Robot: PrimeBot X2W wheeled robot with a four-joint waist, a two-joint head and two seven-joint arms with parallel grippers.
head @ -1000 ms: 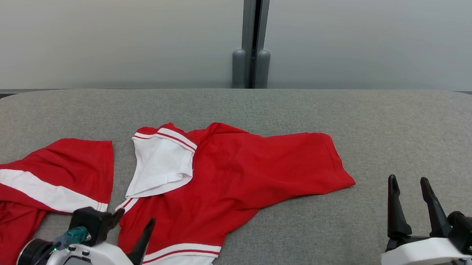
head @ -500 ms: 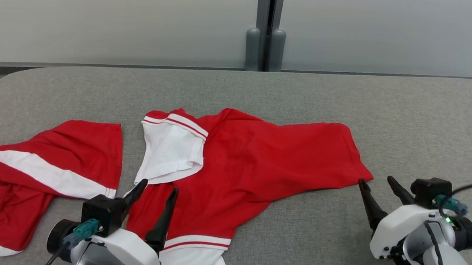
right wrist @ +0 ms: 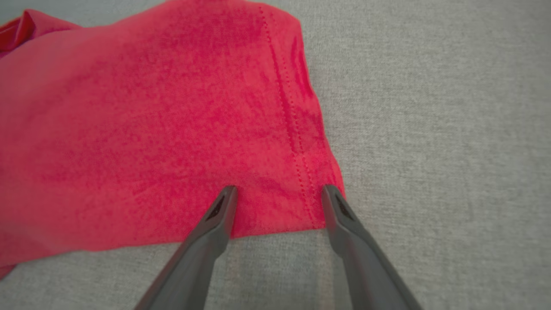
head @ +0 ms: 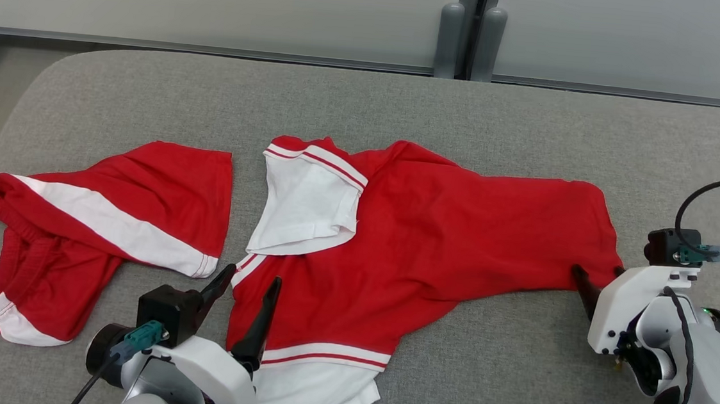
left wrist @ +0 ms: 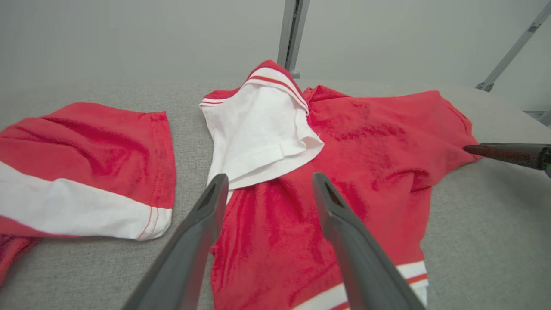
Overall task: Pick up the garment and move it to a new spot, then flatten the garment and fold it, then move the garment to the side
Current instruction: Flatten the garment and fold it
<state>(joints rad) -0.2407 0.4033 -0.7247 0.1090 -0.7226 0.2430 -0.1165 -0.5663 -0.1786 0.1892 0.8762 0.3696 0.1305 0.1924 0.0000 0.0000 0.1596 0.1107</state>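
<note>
Garment (head: 447,234): red shirt with white sleeve (head: 308,204), lying crumpled mid-tabletop (head: 533,119), hem corner (right wrist: 301,142) pointing right.
Right gripper (right wrist: 279,189): released, jaws parted, tips straddling that stitched hem corner, nothing pinched.
Left gripper (left wrist: 269,176): released, fingers spread over the shirt's near-left edge, below the white sleeve.
Shorts (head: 114,221): red with white stripe, just left of the shirt, apart from it, near the tabletop's left edge.
Open room: bare grey cloth right of the hem and along the far edge.

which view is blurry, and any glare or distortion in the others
Right wrist view: soft all over, the red shirt smeared, though its hem stitching can be traced. Left wrist view: sharp, colours washed towards pink, the wall post leaning, likely from the wide lens. Head view: crisp, even light, no glare.
</note>
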